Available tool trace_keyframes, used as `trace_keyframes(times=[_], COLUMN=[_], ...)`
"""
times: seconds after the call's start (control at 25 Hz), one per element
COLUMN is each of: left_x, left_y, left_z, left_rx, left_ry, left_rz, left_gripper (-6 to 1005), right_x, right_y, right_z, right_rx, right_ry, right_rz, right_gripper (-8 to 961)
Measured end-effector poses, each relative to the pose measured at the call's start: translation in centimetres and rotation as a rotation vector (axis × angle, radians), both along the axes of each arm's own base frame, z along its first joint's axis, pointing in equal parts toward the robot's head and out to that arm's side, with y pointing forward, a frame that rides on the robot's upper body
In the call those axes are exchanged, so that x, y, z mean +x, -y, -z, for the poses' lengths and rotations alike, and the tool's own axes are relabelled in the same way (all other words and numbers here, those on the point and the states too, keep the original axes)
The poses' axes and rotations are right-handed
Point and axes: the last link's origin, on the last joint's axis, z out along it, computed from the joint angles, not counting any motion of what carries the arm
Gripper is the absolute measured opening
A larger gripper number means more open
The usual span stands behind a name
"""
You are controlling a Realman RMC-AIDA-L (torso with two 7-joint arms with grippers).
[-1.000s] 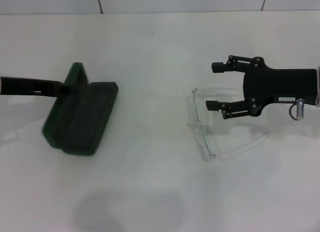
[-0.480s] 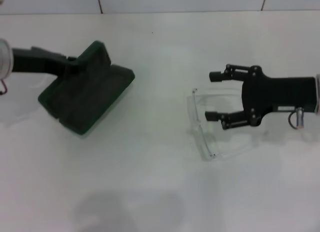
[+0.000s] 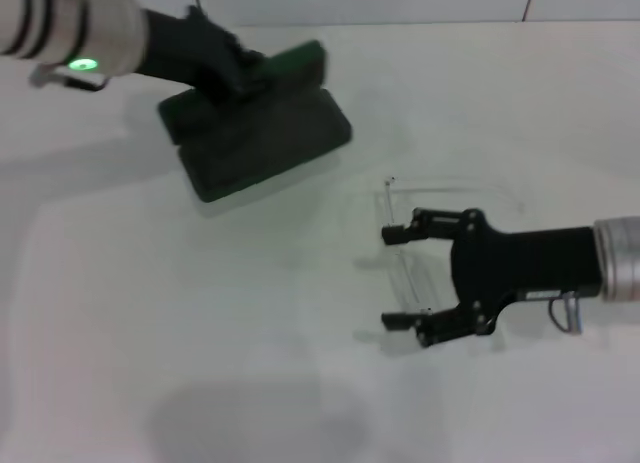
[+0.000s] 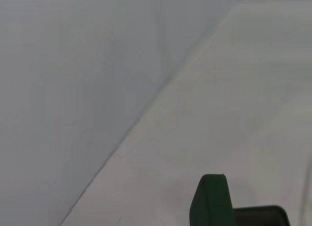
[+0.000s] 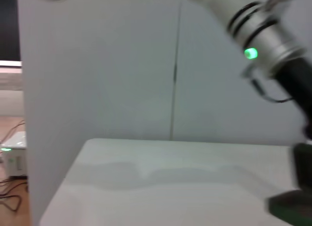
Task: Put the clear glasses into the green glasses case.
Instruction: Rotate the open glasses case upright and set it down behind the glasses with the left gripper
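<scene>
The green glasses case [image 3: 262, 135] hangs open above the far left of the table, tilted, with my left gripper [image 3: 228, 71] shut on its lid edge. A corner of the case [image 4: 209, 201] also shows in the left wrist view, and its dark edge [image 5: 291, 206] in the right wrist view. The clear glasses [image 3: 450, 187] lie on the white table at centre right, faint and transparent. My right gripper [image 3: 388, 278] is open, low over them, one finger above the middle of the lens front, the other by its near end.
The white table [image 3: 200, 313] runs back to a tiled wall. The left arm [image 5: 265, 38], with a green light on it, appears in the right wrist view.
The left arm has lifted the case and carried it up and to the right. The right gripper has moved down and left, to above the front of the glasses.
</scene>
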Motion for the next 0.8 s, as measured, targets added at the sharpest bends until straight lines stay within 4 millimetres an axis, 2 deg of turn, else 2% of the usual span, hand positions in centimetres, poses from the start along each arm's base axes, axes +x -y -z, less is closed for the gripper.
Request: trace_keyframes(times=[0.12,0.32,0.48,0.8], left_x=[2.2,5.4,6.2,6.0], left_y=[-0.4,-0.5,0.0,0.8], left_z=[1.9,5.1,6.3,7.3], left_rx=[-0.052,-0.157,-0.205,-0.246], left_ry=[-0.069,-0.137,-0.157,-0.195], left_rz=[0.105,0.223,0.257,0.282], left_gripper=[247,256,264,279], right_x=[-0.2,0.1,0.4,0.4], right_y=[0.8,1.5,1.9,2.1], right_z=[1.3,2.1,2.2,2.5], right_rx=[-0.021,-0.033,-0.031,-0.034], right_ry=[0.005,0.013,0.008,0.005], right_rz=[-0.013,-0.009,0.004,0.003], right_gripper=[869,869,869,869])
